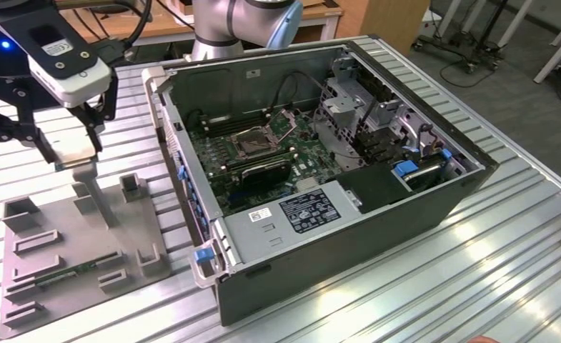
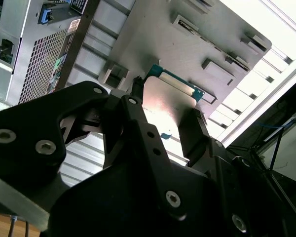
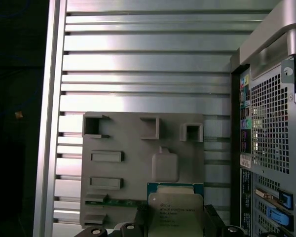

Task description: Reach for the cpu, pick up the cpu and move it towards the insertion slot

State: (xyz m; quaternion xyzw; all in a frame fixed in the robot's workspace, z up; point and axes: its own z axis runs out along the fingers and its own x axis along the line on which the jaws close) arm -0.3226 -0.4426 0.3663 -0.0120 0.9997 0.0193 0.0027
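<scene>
Second wrist view looks along the black two-fingered end effector [image 2: 166,101], whose fingers are closed partway on the small flat square cpu [image 2: 170,96] and pinch it by two opposite edges. In the first wrist view the chip's silver-grey metal top faces the camera, with a green rim around it. Below it lies the flat grey plastic tray [image 3: 118,143] with raised holders. The chip hangs clear of the tray, and a narrow green circuit strip [image 3: 119,201] sits in one holder. The tray rests on the ribbed metal desk [image 1: 509,271]. Just beside it, toward the exterior view's right, the dark open computer case [image 1: 376,236] lies on its side. On the green board inside is the insertion slot [image 1: 251,141], a square silver-framed socket with a dark centre, well apart from the held chip.
</scene>
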